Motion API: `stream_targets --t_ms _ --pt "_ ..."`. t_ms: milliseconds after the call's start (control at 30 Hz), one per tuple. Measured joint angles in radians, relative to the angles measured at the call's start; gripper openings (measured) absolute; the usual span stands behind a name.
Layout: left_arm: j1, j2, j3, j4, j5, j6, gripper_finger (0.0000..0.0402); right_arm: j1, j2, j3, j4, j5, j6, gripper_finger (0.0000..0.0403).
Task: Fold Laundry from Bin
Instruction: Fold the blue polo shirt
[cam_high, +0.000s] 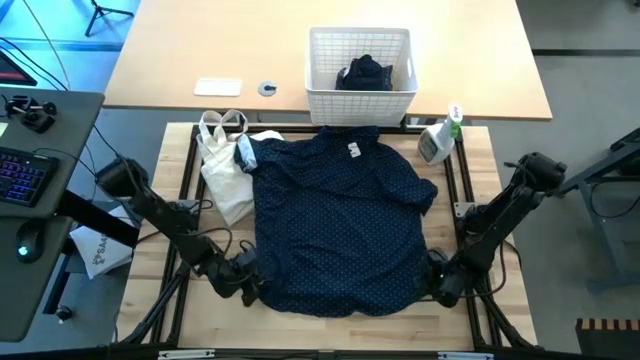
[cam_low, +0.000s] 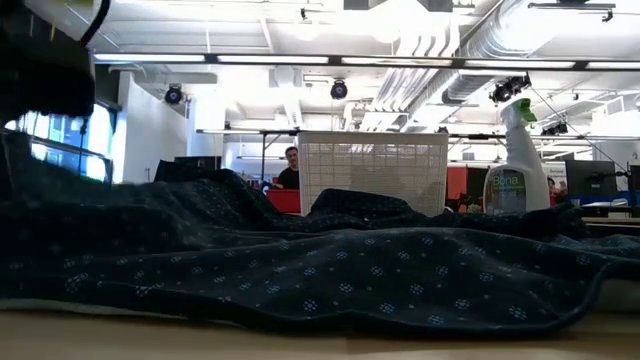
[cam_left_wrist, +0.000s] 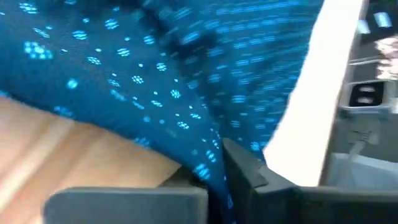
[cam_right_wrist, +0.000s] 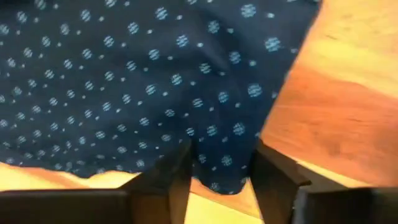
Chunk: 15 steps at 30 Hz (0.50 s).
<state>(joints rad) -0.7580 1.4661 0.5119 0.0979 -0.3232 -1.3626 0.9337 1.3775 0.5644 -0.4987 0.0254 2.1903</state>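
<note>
From the high view I find the navy dotted shirt (cam_high: 340, 225) spread flat across the wooden table (cam_high: 470, 320), collar toward the white bin (cam_high: 360, 62). My left gripper (cam_high: 248, 282) sits at the shirt's near hem corner, the right gripper (cam_high: 437, 283) at the opposite near corner; the shirt lies between them. The bin stands well beyond both, on the far tabletop, with a dark garment (cam_high: 365, 72) inside. A cream cloth bag (cam_high: 225, 160) lies beyond the left gripper, touching the shirt's sleeve; a spray bottle (cam_high: 440, 137) stands beyond the right gripper.

In the low view the shirt fills the foreground, rumpled, with the bin and bottle behind it. A person shows far back in the room.

The left wrist view shows dotted fabric running down between the left gripper's fingers (cam_left_wrist: 242, 171), which are pinched on the hem.

The right wrist view shows the right gripper's fingers (cam_right_wrist: 273, 174) parted, the shirt's edge lying in the gap; neither presses on it.
</note>
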Motion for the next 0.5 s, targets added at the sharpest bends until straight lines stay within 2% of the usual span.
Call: stream_targets --t_ms 100,233,367,500 --pt "0.005 -0.027 0.05 0.01 0.002 0.05 0.001 0.001 0.001 0.001 0.033 0.017 -0.004 0.0095" --pt "0.014 -0.099 0.133 0.0 -0.001 0.135 0.0004 0.004 -0.064 0.094 -0.059 0.041 -0.097 0.0016" --pt "0.019 -0.194 0.207 -0.037 -0.039 0.176 0.0002 0.023 -0.137 0.197 -0.184 0.02 -0.142 0.0019" --pt "0.019 -0.305 0.242 -0.094 -0.073 0.211 0.0001 0.044 -0.21 0.313 -0.257 0.075 -0.149 0.0008"
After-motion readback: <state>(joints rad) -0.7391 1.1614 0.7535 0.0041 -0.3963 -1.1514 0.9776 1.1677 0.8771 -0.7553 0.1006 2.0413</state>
